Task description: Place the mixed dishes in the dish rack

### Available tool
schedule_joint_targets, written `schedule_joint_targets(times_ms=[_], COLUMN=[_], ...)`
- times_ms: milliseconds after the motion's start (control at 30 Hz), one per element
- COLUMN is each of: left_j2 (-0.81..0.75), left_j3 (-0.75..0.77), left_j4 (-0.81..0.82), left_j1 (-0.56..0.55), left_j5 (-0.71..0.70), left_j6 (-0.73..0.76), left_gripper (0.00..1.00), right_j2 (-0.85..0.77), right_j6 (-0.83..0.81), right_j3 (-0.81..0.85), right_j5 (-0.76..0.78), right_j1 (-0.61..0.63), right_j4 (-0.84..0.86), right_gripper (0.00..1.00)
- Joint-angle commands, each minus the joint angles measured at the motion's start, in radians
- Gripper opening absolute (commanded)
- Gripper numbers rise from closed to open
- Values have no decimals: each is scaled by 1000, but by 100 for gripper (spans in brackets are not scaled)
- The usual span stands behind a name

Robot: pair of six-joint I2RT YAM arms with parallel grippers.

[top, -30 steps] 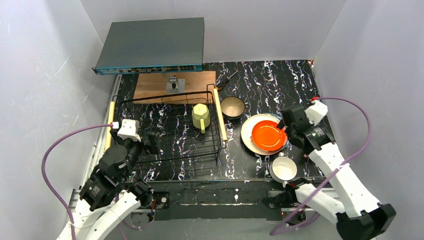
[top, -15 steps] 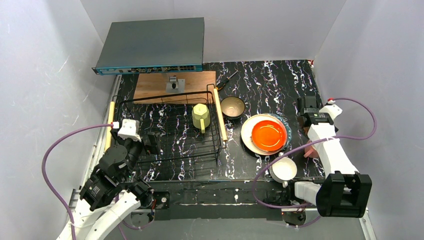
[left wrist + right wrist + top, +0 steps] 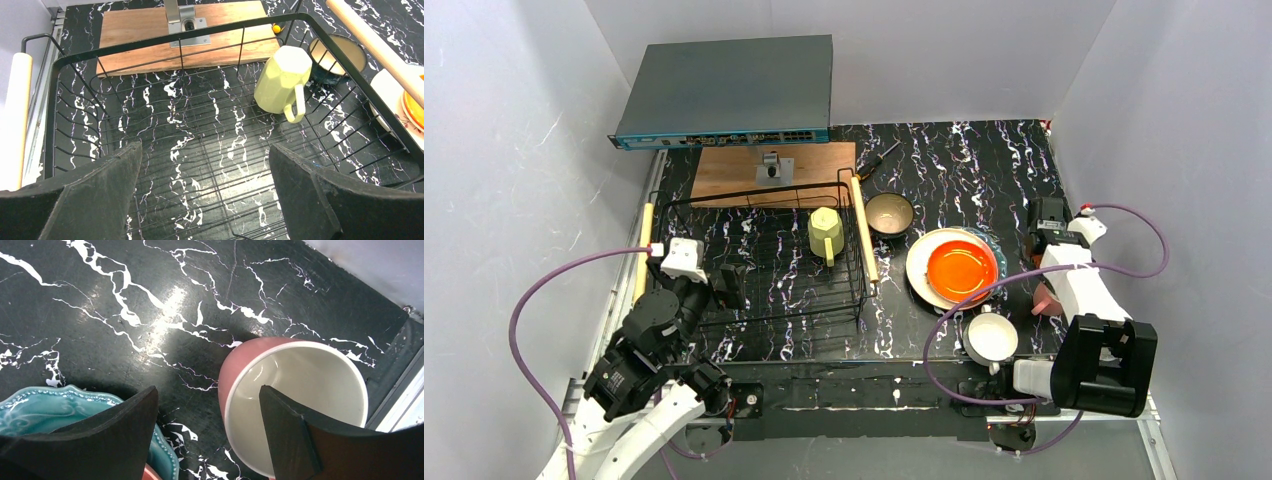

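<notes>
The right jaws are held apart but not wide, with nothing gripped: one is seen over the mouth of the pink mug (image 3: 295, 405), the other outside its wall. The mug is set on the table, at 3 o'clock from the teal plate (image 3: 45, 407). The left jaws are spread wide over the dish rack (image 3: 150, 46), where the yellow-green mug (image 3: 282, 77) is lodged at 1 o'clock. If the wall is pinched off-centre, the pink mug may be tipped or slid toward the table's edge.
</notes>
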Motion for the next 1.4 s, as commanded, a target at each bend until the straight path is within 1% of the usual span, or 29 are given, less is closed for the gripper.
schedule_joint_targets(times_ms=[0, 167, 200, 300, 367, 567, 667, 767, 833, 1033, 1100, 1267, 1367], left_j2=[33, 55, 53, 45, 46, 49, 43, 43, 44, 43, 44, 48, 55], left_j3=[-3, 1, 1, -3, -2, -1, -1, -1, 1, 0, 0, -1, -1], left_j4=[14, 9, 9, 11, 12, 10, 9, 10, 9, 10, 11, 11, 10], left_j1=[-2, -1, -1, -1, -1, -1, -1, -1, -2, -1, -1, -1, -2], left_j5=[-1, -2, -4, -13, -12, -4, -5, -1, 0, -2, -1, -1, 1], left_j6=[-1, 0, 0, 0, 0, 0, 0, 0, 1, 0, 2, 0, 0], left_gripper=[98, 98, 98, 98, 98, 98, 98, 98, 98, 98, 98, 98, 98], right_j2=[-2, -19, -23, -30, -31, -39, -54, -78, -109, -224, -256, -351, -437], right_j6=[-20, -19, -19, -23, -23, -22, -35, -46, -58, -78, -72, -97, -141], right_j3=[-29, -65, -69, -79, -84, -111, -119, -109, -106, -134, -130, -86, -62], right_j5=[-32, -22, -27, -37, -40, -52, -61, -85, -100, -92, -109, -214, -331], right_j1=[-15, -19, -19, -20, -20, -21, -22, -22, -22, -22, -22, -22, -21], right_j4=[75, 106, 111, 122, 127, 147, 162, 150, 147, 165, 157, 142, 164], right_gripper=[81, 78, 76, 63, 56, 42, 39, 29, 21, 9, 2, 1, 1])
